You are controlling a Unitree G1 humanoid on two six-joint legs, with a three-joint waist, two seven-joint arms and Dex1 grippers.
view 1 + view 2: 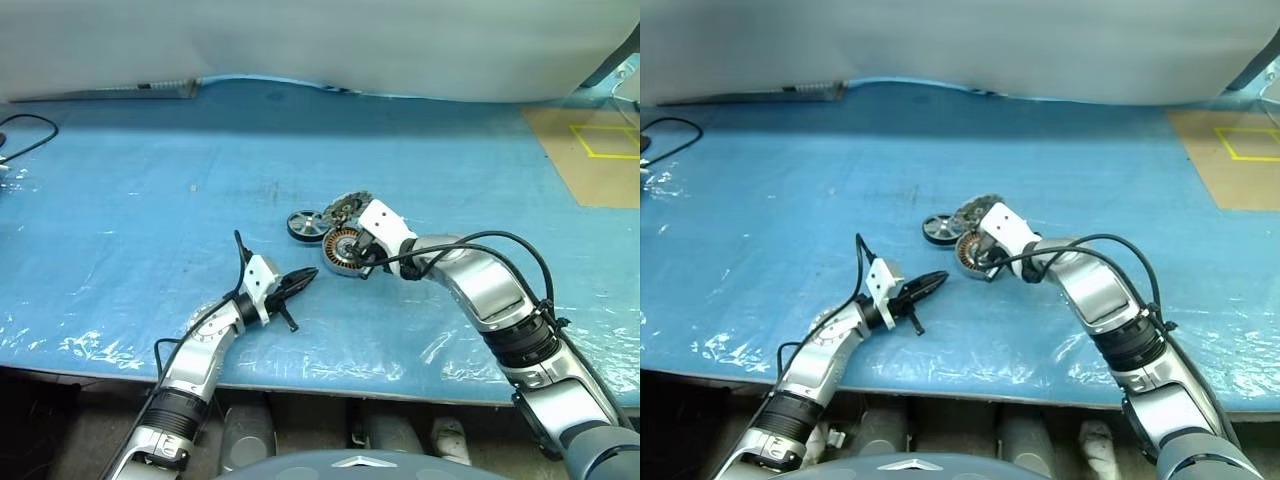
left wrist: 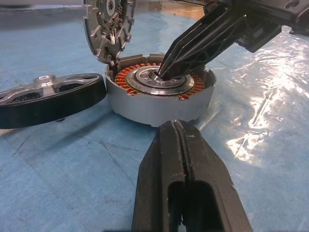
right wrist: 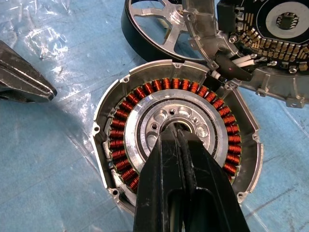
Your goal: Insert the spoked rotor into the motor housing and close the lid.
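Lying flat, housing (image 3: 176,140) faces up; right gripper (image 3: 177,131), fingers pressed together, at its hub. Lid (image 2: 107,26) upright at its rim, rotor (image 2: 50,96) beside; left gripper (image 1: 306,279) closed, near, open table (image 1: 150,170) around.

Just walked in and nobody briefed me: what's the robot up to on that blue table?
It is assembling a small motor. The right gripper, fingers shut, has its tips down in the centre of the open housing. The lid stands tilted up at the housing's edge. The rotor still lies on the table beside it, not inserted. The left gripper hangs shut nearby, holding nothing.
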